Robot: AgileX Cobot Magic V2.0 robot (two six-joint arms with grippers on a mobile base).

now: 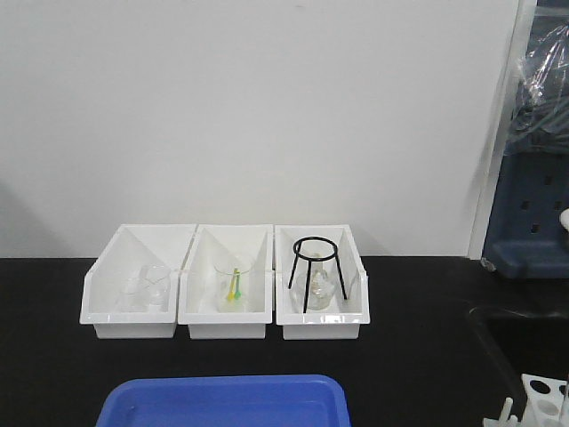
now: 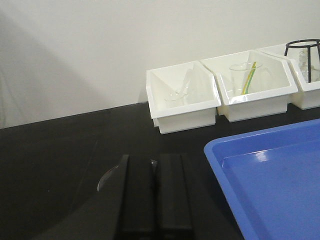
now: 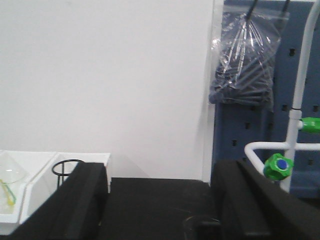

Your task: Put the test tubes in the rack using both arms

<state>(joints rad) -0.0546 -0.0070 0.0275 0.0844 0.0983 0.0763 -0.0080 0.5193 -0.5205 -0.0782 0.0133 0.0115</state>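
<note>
A: Rack [image 1: 544, 396] position? End effectors?

B: Rack sits at the counter's [image 1: 53, 356] near right corner, only partly in frame in the front view; it shows in neither wrist view, so its offset from either end effector cannot be told. Left end effector [image 2: 154, 197]: fingers nearly together, thin gap, nothing held, low over the counter's left part beside the blue tray [image 2: 270, 185]. Right end effector [image 3: 160, 205]: fingers wide apart, empty, pointing level toward the back wall

A: Other items?

B: Three white bins [image 1: 227, 276] along the back edge
</note>
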